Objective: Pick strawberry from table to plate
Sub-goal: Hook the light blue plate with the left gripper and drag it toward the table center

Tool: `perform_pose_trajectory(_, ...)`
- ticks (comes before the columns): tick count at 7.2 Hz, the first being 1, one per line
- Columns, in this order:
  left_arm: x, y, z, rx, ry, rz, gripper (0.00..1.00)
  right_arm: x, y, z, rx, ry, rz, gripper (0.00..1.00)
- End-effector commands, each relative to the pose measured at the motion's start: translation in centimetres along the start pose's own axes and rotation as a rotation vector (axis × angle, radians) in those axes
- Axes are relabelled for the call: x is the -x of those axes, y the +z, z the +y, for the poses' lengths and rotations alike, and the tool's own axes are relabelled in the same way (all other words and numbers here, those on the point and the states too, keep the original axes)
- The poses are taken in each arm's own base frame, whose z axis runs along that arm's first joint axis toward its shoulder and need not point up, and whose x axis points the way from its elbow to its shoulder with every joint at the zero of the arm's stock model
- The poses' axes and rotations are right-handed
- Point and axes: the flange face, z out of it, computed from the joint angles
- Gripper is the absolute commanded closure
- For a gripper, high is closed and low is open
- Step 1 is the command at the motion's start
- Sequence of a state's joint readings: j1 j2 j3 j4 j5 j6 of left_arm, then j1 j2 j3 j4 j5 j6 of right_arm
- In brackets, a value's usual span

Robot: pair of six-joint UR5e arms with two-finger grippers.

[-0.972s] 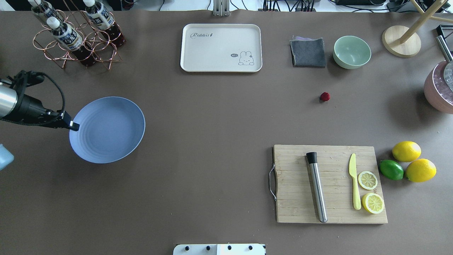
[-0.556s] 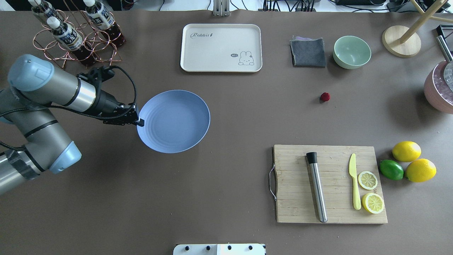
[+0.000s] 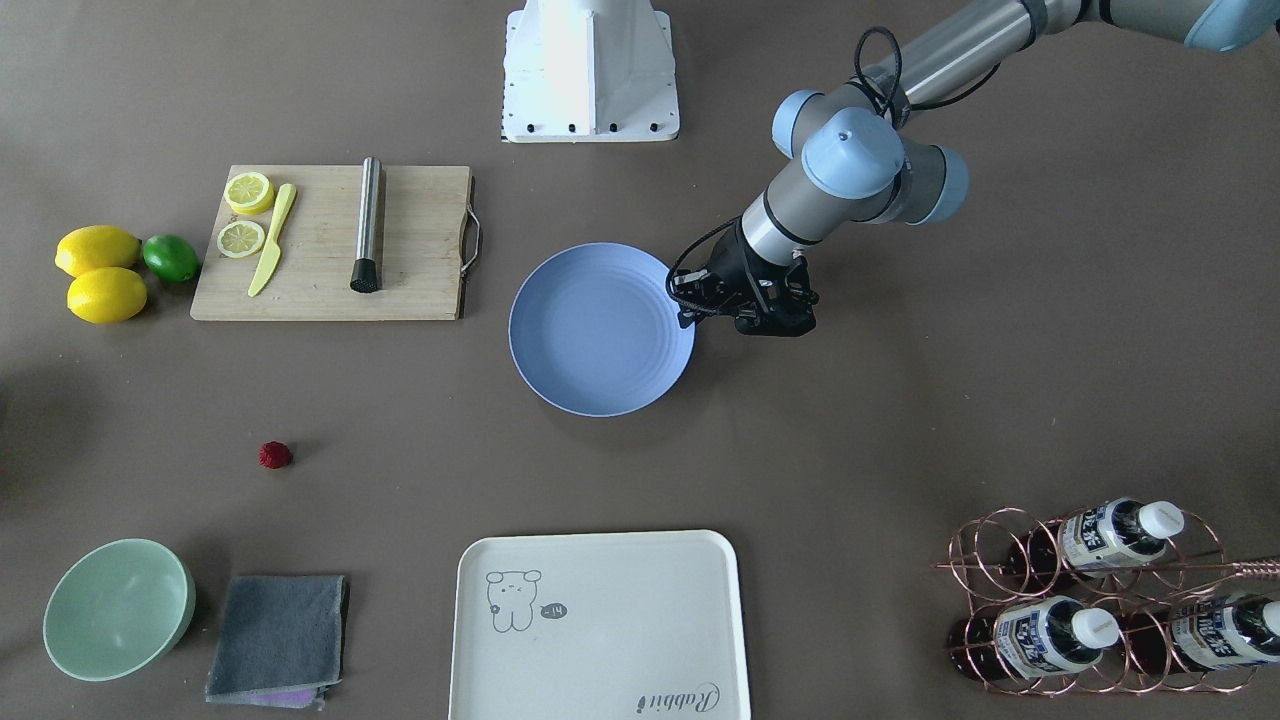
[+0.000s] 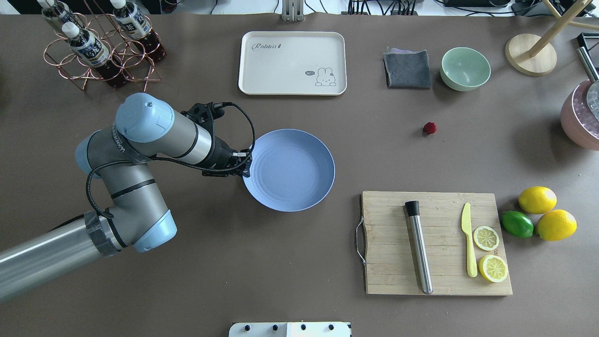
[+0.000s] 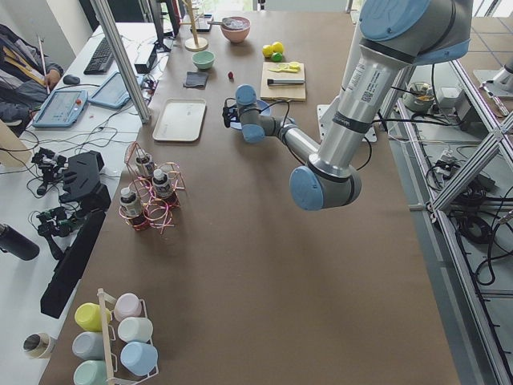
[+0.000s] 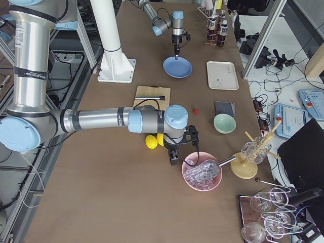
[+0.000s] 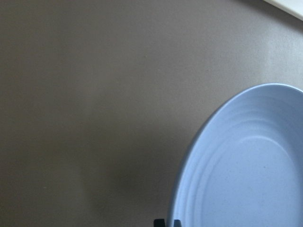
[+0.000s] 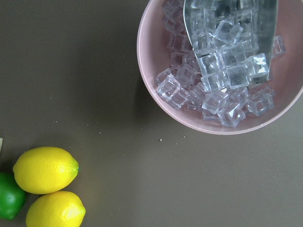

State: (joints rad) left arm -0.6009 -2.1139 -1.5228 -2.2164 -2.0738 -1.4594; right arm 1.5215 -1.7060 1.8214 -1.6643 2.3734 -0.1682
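1. The strawberry [image 4: 429,128] lies on the bare table [image 4: 281,262], well apart from the plate [image 4: 304,192]. Nothing touches it, so the pick itself is not yet begun.
2. The left gripper [image 4: 246,164] is pinched narrowly on the plate's rim, on the side nearest its own arm. The left wrist view shows the dark fingertips [image 7: 160,223] right at that rim. Whether the plate rests on the table or hangs just off it, I cannot tell.
3. The plate is empty and sits near the table's middle, between the white tray [image 4: 292,63] and the cutting board [image 4: 388,262].
4. The right gripper [image 6: 173,158] shows best in the right side view, well above the table just beside the pink bowl [image 8: 151,104] of ice and near the lemons [image 8: 45,169]. I cannot tell whether it is open or closed. Its wrist camera shows no strawberry.
5. Judged from this, nearly all of the task is left — the plate has to be settled and let go, then 1 gripper must reach the strawberry, close on it, carry it over and drop it on the plate. The right arm looks better placed for that, being on the strawberry's side.
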Motion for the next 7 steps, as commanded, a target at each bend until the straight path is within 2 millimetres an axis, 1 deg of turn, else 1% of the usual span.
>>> perform_pose_trajectory(1,-0.6,1.3,0.7,-0.011,-0.013,-0.006,1.00,0.1,0.0,0.0,0.000,-0.002,-0.003,0.00)
perform_pose_trajectory(2,-0.7,1.6,0.9,-0.018,-0.009,-0.005,1.00,0.4,0.0,-0.1,-0.006,0.000,-0.042,0.00)
perform_pose_trajectory(3,-0.4,1.7,0.9,-0.016,-0.012,-0.011,0.93,0.6,0.1,-0.1,-0.007,-0.001,-0.056,0.00)
perform_pose_trajectory(4,-0.3,1.7,0.8,-0.017,-0.014,-0.013,0.63,0.7,0.3,-0.2,-0.004,-0.004,-0.057,0.00)
perform_pose_trajectory(5,0.0,1.7,0.8,-0.016,-0.017,-0.019,0.03,1.0,0.3,-0.5,-0.003,-0.002,-0.054,0.00)
perform_pose_trajectory(6,-0.4,1.2,0.8,-0.020,-0.019,-0.009,0.03,2.3,0.6,-1.3,0.005,-0.010,-0.056,0.00)
perform_pose_trajectory(7,-0.8,0.3,0.7,-0.023,-0.040,0.000,0.03,4.5,0.7,-3.8,0.006,-0.053,-0.061,0.00)
